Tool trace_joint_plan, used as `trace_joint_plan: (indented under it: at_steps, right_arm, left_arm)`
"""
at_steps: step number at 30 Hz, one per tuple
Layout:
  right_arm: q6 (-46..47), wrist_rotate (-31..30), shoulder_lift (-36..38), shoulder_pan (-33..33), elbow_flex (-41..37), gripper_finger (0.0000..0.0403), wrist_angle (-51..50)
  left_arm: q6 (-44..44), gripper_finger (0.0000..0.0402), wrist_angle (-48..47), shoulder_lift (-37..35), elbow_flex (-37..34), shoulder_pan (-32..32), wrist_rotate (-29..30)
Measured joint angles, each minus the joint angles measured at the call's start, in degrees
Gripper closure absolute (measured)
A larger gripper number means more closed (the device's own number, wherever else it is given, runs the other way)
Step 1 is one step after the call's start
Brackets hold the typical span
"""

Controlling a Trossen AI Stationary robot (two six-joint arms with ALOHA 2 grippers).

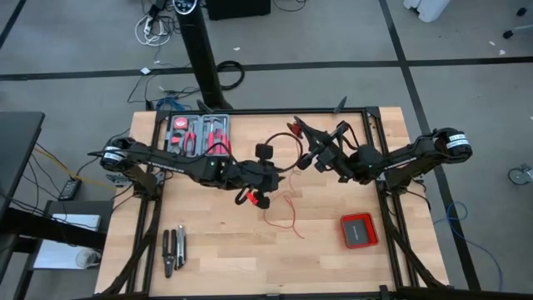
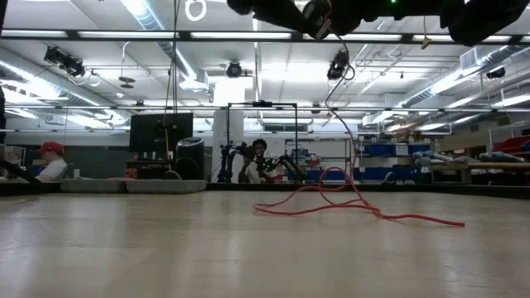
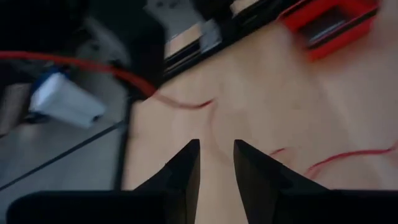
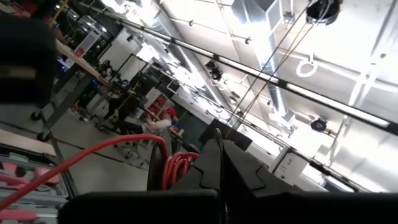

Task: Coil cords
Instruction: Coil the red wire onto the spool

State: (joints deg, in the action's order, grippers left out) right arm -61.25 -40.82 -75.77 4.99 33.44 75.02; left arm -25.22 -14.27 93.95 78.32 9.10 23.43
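**Red wire half wound, tail loose on the table**

Red wire is seen from above trailing in loose loops on the wooden table, below the two grippers raised at mid-table. From table height, the slack is seen rising off the boards toward the arms. Past the left gripper, narrowly parted fingers are shown holding nothing. At the right gripper, the fingers are shut, with red turns beside them. Winding appears under way; the slack must be gathered next.
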Motion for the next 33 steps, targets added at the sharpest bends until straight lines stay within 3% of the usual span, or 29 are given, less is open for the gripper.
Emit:
trace_joint_plan:
  at_steps: [4, 9, 14, 19, 24, 29, 33]
  right_arm:
    - [-1.09, 0.00, 0.00, 0.11, -1.92, 0.0403, 3.24]
    - [-1.36, 0.01, 0.00, 0.11, -3.55, 0.0403, 4.28]
    - [-0.53, 0.96, 0.00, 0.11, -3.86, 0.0403, 4.31]
    - [-0.29, 1.22, 0.00, 1.02, -3.86, 0.0403, 4.22]
    - [-0.15, 1.62, 0.02, 2.71, -3.86, 0.0403, 3.28]
    - [0.37, 1.64, 0.04, 3.63, -3.86, 0.0403, 0.47]
    - [2.92, 1.93, 0.04, 3.63, -3.88, 0.0403, 0.27]
  left_arm:
    - [-2.64, 0.0300, -0.95, -0.18, -0.02, 0.02, 7.46]
    - [-5.20, 0.0300, 4.69, -0.36, -0.02, -0.85, 16.70]
    - [-9.37, 0.0300, 11.54, -0.37, 0.00, -1.64, 20.17]
    - [-12.30, 0.0300, 15.05, -1.22, 0.00, -2.41, 19.48]
    - [-12.88, 0.0300, 11.30, -2.98, -0.04, -3.57, 16.37]
    - [-6.84, 0.0300, 7.39, -6.43, -0.17, -6.50, 6.01]
    - [-4.93, 0.0300, 5.89, -9.20, -2.34, -8.50, 2.11]
